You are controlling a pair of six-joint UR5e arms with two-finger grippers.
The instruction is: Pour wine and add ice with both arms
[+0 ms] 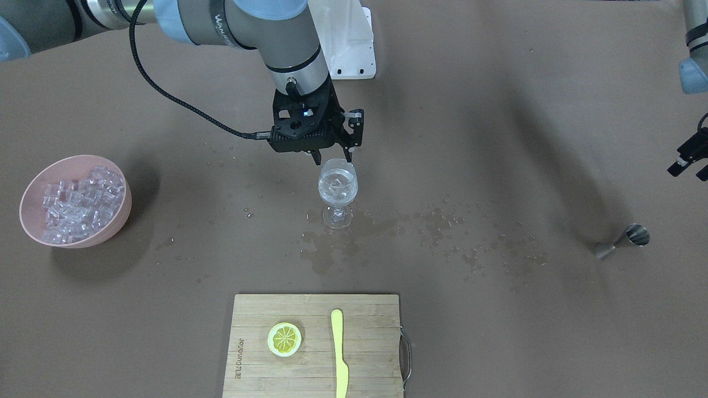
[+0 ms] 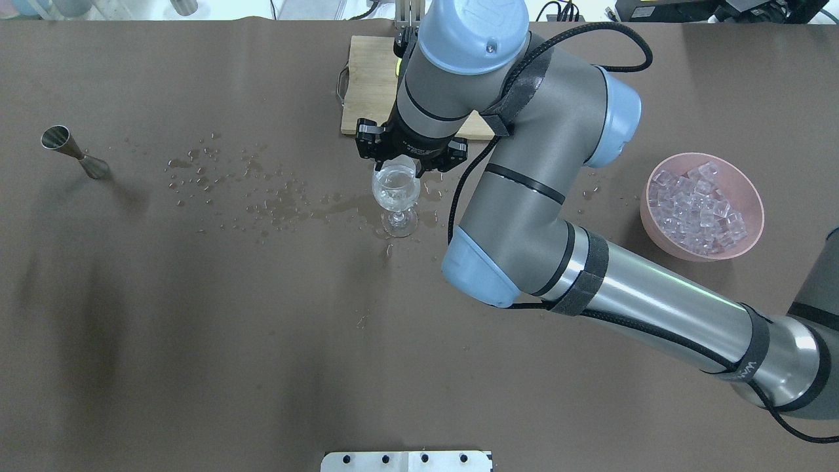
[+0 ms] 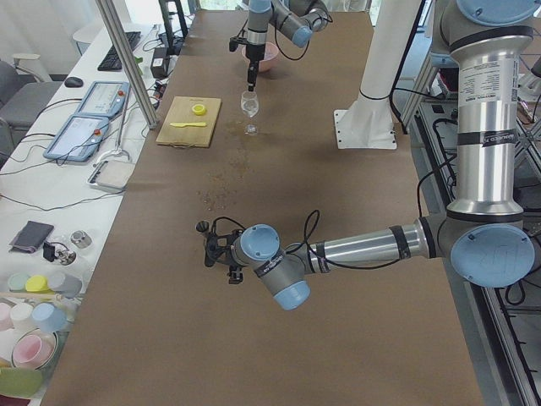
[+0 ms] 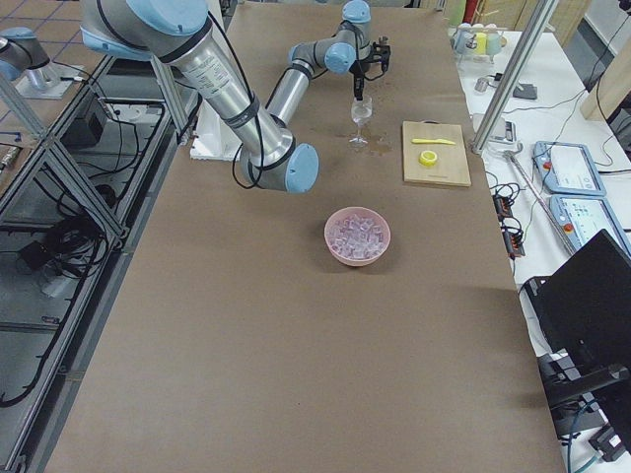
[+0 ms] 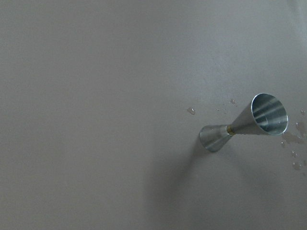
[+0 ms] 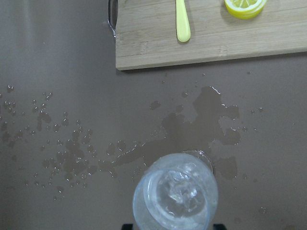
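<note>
**Right pincer open above the stemmed glass**

The right pincer (image 1: 333, 158) hangs just above the rim of the stemmed glass (image 1: 337, 190). Its jaws are apart, with one tip on each side of the rim in the wrist view, and it grips nothing. The glass stands upright near the middle of the counter (image 1: 498, 331). Inside it are the wine (image 2: 395, 191), clear like water, and some ice cubes (image 6: 180, 191). Most of the ice (image 1: 77, 202) lies in a pink bowl (image 1: 120, 221), well apart from the glass, on the robot's right side. Drops and wet patches (image 1: 332, 251) spread around the foot of the glass. The left pincer (image 1: 688, 160) hovers near a steel jigger (image 1: 622, 242); it is wide open. On the operators' side of the glass, a bamboo board (image 1: 370, 331) carries a lemon slice (image 1: 284, 339) and a yellow knife (image 1: 339, 354).
</note>
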